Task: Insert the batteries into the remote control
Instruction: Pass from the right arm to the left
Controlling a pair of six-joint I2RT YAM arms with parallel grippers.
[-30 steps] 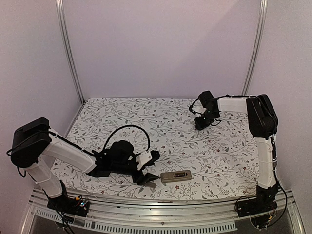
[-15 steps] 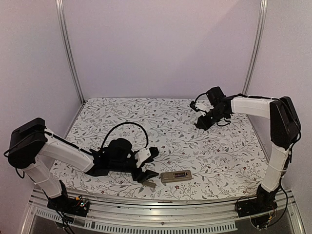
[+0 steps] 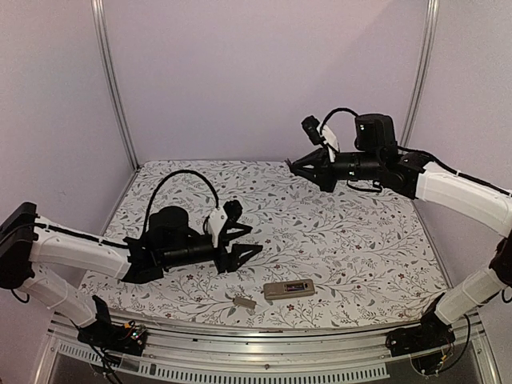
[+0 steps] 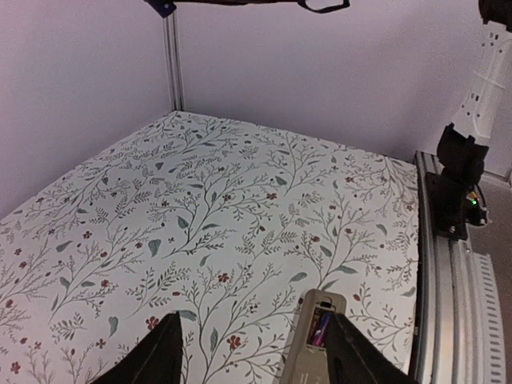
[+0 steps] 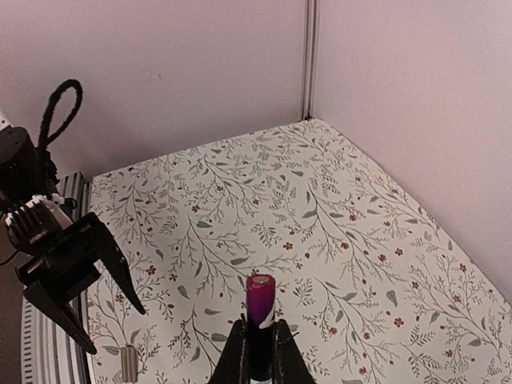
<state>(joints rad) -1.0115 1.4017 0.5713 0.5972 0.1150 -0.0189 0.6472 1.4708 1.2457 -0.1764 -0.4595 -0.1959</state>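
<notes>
Top external: flowered worktop [image 3: 344, 240] with both arms over it. Left arm [image 3: 80, 256] reaches along the front-left part. Right arm [image 3: 456, 192] reaches in from the right, up in the air over the back edge.

Left gripper [image 3: 254, 240] hovers well above the cloth, left of centre, fingers spread, nothing in it. Right gripper [image 3: 293, 164] points left, well above the surface. From this view I can't tell what it holds.

Remote [image 3: 289, 290] lies flat near the front edge, about mid-width, long side along that edge, tan-grey back up. It is apart from both grippers. Cover strip [image 3: 242, 302] sits just left of the remote, closer to the front edge and not touching it.

Left wrist view adds what top external can't resolve. The remote's battery recess is open, with a dark and purple battery [image 4: 321, 326] lying in it. The remote shows on the cloth ahead, close by the right finger, its near end cut off by the frame.

Right wrist view settles the other gripper. Its fingers are pinched on a second battery [image 5: 261, 300], upright, dark body with a magenta end sticking up above the tips. The spread left gripper shows at the frame's left.
</notes>
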